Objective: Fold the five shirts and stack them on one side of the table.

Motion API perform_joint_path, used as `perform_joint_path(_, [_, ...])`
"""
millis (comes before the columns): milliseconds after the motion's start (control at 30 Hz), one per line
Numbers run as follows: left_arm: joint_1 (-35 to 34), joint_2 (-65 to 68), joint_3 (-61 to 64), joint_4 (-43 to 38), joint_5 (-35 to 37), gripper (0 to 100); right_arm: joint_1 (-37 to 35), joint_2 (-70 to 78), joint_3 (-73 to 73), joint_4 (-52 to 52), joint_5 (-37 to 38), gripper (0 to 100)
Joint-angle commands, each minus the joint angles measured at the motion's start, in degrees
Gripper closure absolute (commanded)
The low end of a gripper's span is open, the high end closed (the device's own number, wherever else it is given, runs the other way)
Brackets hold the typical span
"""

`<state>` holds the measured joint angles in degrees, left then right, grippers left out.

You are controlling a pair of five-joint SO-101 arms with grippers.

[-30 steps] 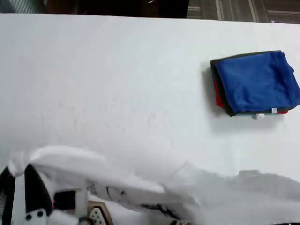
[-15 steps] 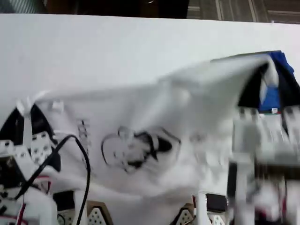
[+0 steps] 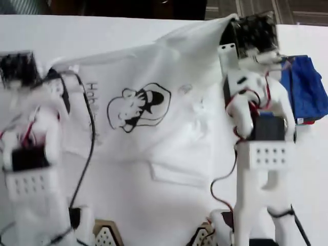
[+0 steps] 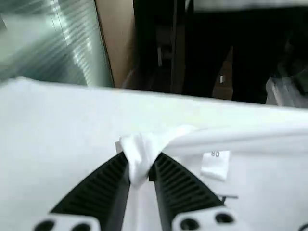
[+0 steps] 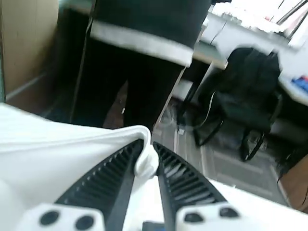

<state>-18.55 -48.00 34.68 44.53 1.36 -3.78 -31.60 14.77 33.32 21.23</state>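
The white shirt [image 3: 169,148], bunched along the lower edge of the high view a second ago, is now raised and spread across the middle of the desk [image 3: 102,31]. Both arms have swung up with it, and the right one now covers the left side of the pile it left open before.

At the left of the high view, the left arm stands with a black cable [image 3: 91,133] looping down beside it. The left pincer [image 4: 139,166] is clenched on a bunched corner of the shirt. Its wrist view adds a small sewn-in tag [image 4: 215,163] with tiny characters, just beside that corner and too small to make out from above.

In the centre of the frame the shirt's front faces up, with a black line drawing [image 3: 137,107] of a cartoon figure. A column of lettering [image 3: 92,97] runs just left of it.

At the upper right, the right pincer [image 5: 147,147] is clamped on another corner of the fabric, holding it up in a peak. At the right edge lies the stack of folded shirts [image 3: 307,87], blue on top with a red edge below.
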Motion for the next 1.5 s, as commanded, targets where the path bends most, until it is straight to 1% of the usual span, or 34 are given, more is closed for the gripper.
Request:
perform_joint_path(0, [-0.79,6.95,-10.15,6.07,0.53,97,0.31,-0.04,-1.05,-0.31,0.26,97.9])
perform_joint_path(133, [-0.79,5.98,-17.1,16.09,0.53,97,-0.04,-7.08,-2.11,6.2,0.26,97.9])
perform_joint_path(233, [-0.79,2.81,-19.82,21.27,0.53,97,-0.13,-14.02,-2.11,9.27,0.26,97.9])
perform_joint_path(467, [-0.7,-9.41,-20.35,29.45,0.35,97,-0.04,-29.32,-2.11,15.52,0.26,97.9])
perform_joint_path(800, [-1.05,-23.91,-20.88,42.02,0.26,97,0.31,-44.35,-2.29,22.81,0.26,97.9])
perform_joint_path(933, [-1.05,-28.48,-20.88,44.66,0.26,97,0.31,-48.66,-5.98,25.89,0.26,97.9])
perform_joint_path(1167, [-1.05,-34.9,-21.05,48.44,0.44,97,0.31,-49.1,-19.6,36.7,0.26,97.9])
perform_joint_path(1300, [-1.05,-35.69,-22.9,50.55,0.62,97,0.31,-48.84,-20.75,37.58,0.35,97.9])
perform_joint_path(1367, [-1.05,-34.73,-22.64,49.76,0.62,97,0.31,-47.16,-18.37,37.05,0.35,97.9])
perform_joint_path(1467, [-1.05,-30.59,-17.98,44.04,0.62,97,-0.04,-42.95,-12.66,33.71,0.26,97.9])
